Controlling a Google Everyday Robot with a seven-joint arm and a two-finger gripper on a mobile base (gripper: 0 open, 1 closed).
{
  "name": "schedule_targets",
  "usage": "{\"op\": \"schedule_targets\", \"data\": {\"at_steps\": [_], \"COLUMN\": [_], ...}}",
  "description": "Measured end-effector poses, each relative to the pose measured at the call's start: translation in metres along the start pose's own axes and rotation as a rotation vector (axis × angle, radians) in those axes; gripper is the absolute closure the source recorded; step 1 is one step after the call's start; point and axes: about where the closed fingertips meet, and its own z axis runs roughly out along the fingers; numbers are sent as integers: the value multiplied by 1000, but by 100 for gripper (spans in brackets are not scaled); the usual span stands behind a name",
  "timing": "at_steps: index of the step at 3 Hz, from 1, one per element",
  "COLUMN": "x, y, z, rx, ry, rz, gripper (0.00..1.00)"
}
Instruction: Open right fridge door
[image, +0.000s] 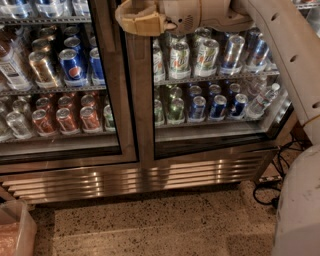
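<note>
The right fridge door (141, 110) is a glass pane in a wide steel frame with a black border. It stands flush with the matching left door (107, 90); no gap shows between them. Behind its glass are shelves of green, silver and blue cans (205, 55). My gripper (137, 20), tan-coloured, is at the top of the view. It sits in front of the right door's left steel upright, where the two doors meet. My white arm (280, 35) reaches to it from the right. The upper part of the door is out of view.
A steel vent grille (140, 180) runs along the fridge's base above a speckled floor (150, 225). A pale bin (15, 230) sits at the lower left. Black cables (267, 192) lie at the fridge's right foot, next to my white body (300, 210).
</note>
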Motion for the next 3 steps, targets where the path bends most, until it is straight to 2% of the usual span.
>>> {"op": "schedule_targets", "data": {"at_steps": [3], "x": [-10], "y": [16], "z": [-1], "rx": [11], "ry": [8], "rz": [23], "gripper": [100]}}
